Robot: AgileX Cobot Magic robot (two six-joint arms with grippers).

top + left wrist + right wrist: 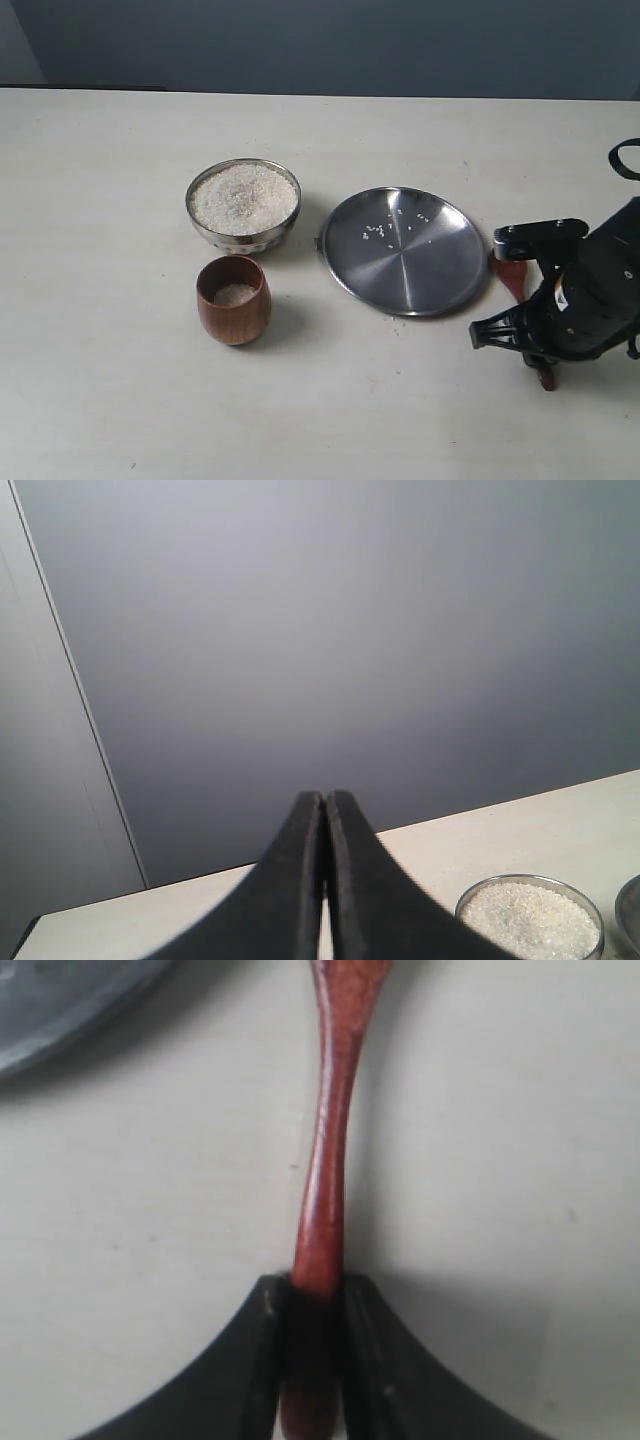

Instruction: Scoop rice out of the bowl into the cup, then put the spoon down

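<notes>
The right pincer (312, 1305) is clenched on the handle of the slim reddish-brown wooden spoon (330, 1150), whose oval head sits just beside the rim of the flat round steel plate (440, 285). The left pincer (323, 810) is pressed closed with nothing in it. On the plate's far side from the spoon stands the shiny patterned steel bowl (243, 238), filled with white rice (243, 197). The rounded brown wooden cup (233, 318), near the bowl on the pale counter (100, 350), holds a little rice.

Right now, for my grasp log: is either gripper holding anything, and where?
Right gripper grips the spoon near its handle end; left gripper, shut, holds nothing.
</notes>
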